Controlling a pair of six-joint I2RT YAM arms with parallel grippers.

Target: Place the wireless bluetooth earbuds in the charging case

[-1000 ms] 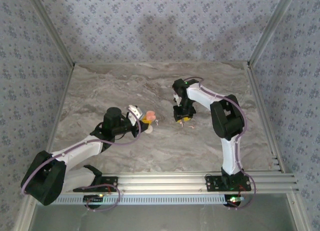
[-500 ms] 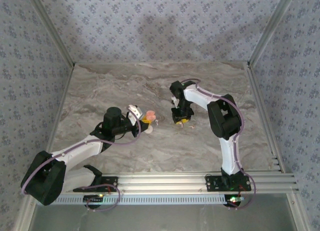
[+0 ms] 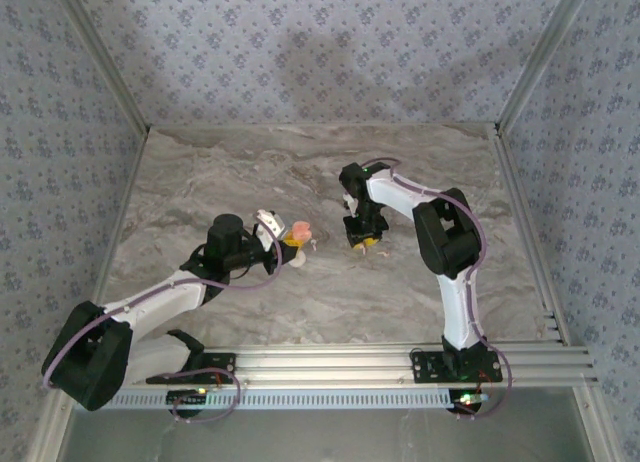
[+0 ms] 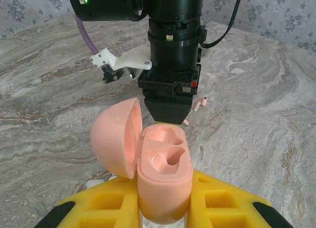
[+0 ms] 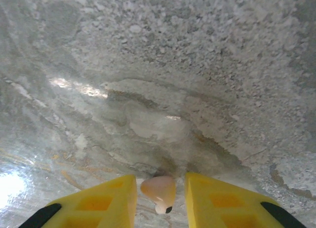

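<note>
My left gripper [image 4: 164, 188] is shut on the pink charging case [image 4: 164, 161] and holds it upright above the table, its lid [image 4: 116, 136] swung open to the left and both wells bare. In the top view this gripper [image 3: 292, 244] sits at mid-table. My right gripper [image 3: 366, 242] points straight down at the marble just beyond the case. One small pale earbud [image 5: 159, 188] lies on the table between its yellow fingers [image 5: 106, 198], with narrow gaps either side, so the gripper [image 5: 160, 181] is open. A second earbud [image 4: 200, 103] lies on the table just right of that gripper.
The grey marble table [image 3: 250, 172] is walled by patterned panels at the back and sides. An aluminium rail [image 3: 340, 362] runs along the near edge by the arm bases. The right arm's wrist [image 4: 173, 50] hangs close in front of the held case.
The right arm is still low over the table, and its fingers have narrowed around the earbud. The left arm and the case have not moved.
</note>
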